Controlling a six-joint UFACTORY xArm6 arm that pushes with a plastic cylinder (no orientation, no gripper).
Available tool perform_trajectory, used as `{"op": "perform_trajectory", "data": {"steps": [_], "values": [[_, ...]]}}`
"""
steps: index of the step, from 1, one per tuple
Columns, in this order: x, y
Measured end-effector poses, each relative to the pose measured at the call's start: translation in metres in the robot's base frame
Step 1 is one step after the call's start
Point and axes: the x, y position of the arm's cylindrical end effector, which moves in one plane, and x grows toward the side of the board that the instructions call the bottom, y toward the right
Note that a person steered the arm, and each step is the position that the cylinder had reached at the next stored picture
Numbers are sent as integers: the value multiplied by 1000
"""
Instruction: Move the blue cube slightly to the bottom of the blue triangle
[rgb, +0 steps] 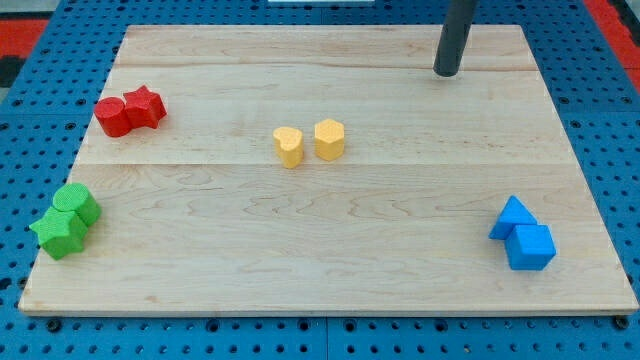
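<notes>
The blue cube sits at the view's lower right on the wooden board. The blue triangle touches it, just up and to the left of it. My tip is at the view's top right, far above both blue blocks and touching no block.
Two yellow blocks, a heart shape and a hexagon, stand near the middle. A red cylinder and a red star are at the upper left. A green cylinder and a green star are at the lower left.
</notes>
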Motion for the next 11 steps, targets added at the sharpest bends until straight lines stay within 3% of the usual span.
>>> {"op": "perform_trajectory", "data": {"steps": [2,3,4,5,11], "values": [[55,116],[159,118],[230,121],[264,110],[270,76]]}}
